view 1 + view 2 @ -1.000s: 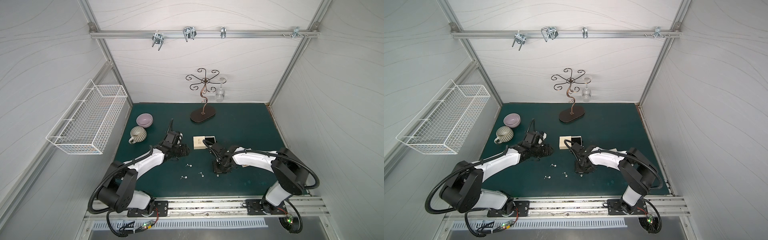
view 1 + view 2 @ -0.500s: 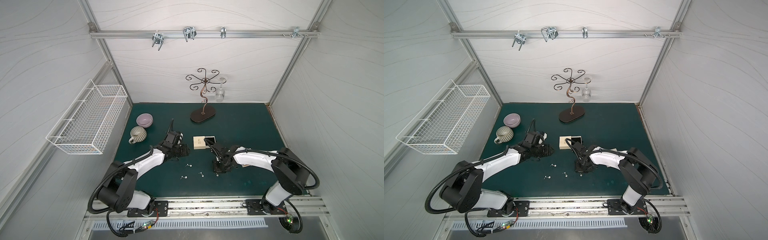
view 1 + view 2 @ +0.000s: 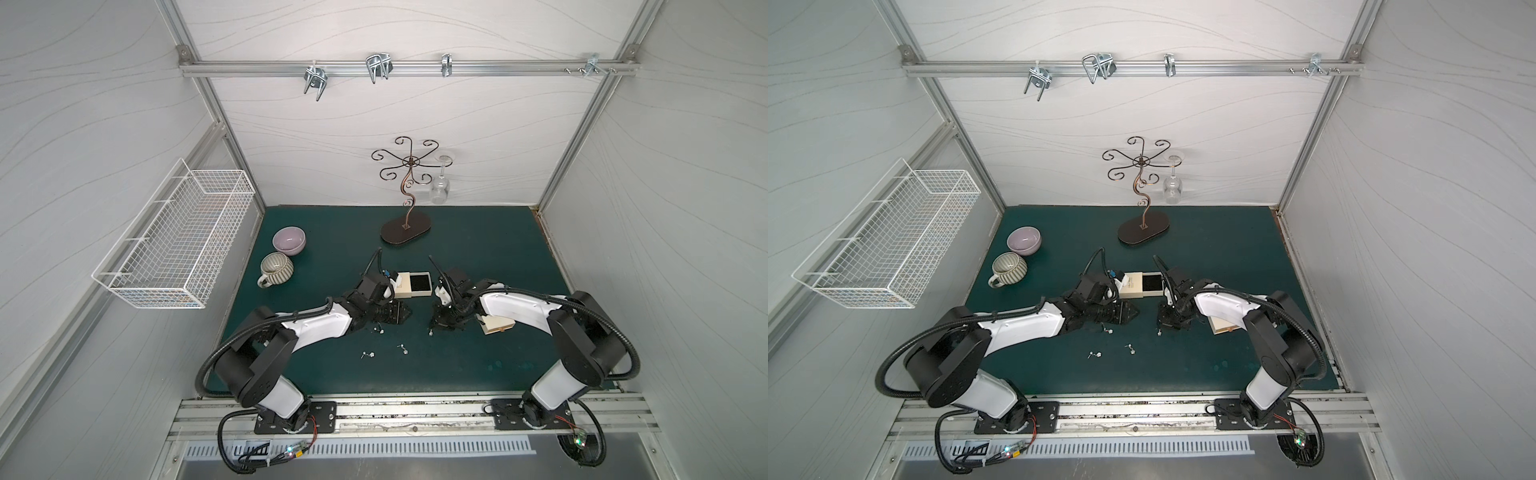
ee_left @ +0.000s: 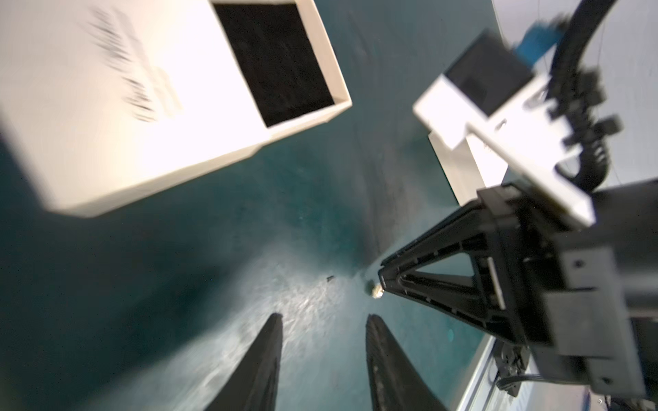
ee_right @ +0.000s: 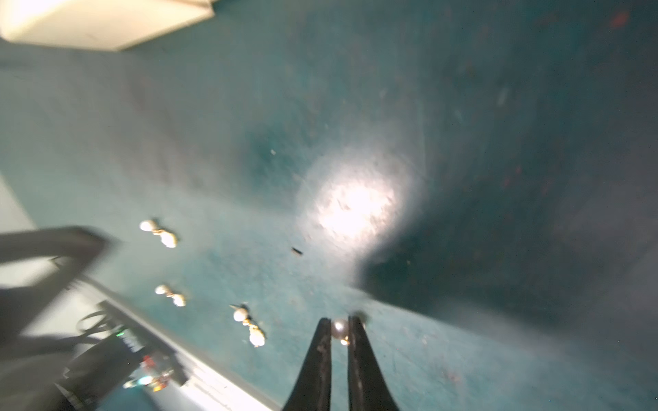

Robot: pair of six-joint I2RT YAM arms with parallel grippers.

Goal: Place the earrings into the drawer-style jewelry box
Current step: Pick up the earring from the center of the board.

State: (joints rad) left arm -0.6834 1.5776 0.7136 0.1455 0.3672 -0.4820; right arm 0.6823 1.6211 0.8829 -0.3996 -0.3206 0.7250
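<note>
Pickup step, apparently the first. The right gripper (image 5: 340,325) pinches one earring (image 4: 376,291) low at the mat (image 3: 478,249), robot-side of the jewelry box (image 3: 403,291) (its drawer (image 4: 309,122) is pulled open, black lining bare). The left gripper (image 4: 323,320) is spread and empty, also robot-side. The three other earrings (image 3: 403,350) lie farther out. Next: hold it nearly still while the left gripper comes in to meet it, as for a handover.

1. The right claw (image 5: 340,321) has its two black fingers (image 5: 322,359) drawn close together, almost parallel.
2. A pinched earring (image 5: 339,327) sits between the tips, its pale bead filling the narrow gap.
3. Three loose earrings (image 5: 249,325) (image 5: 171,295) (image 5: 158,233) lie on the green mat (image 5: 498,106) off to one side of the claw, each apart from the others.
4. Ahead of the tips is a bright glare patch (image 5: 356,206), with a dark speck (image 5: 296,251) nearer the claw.
5. Far ahead, a cream box corner (image 5: 106,21) shows.
6. Beyond the loose earrings is a blurred black shape (image 5: 53,249).
</note>
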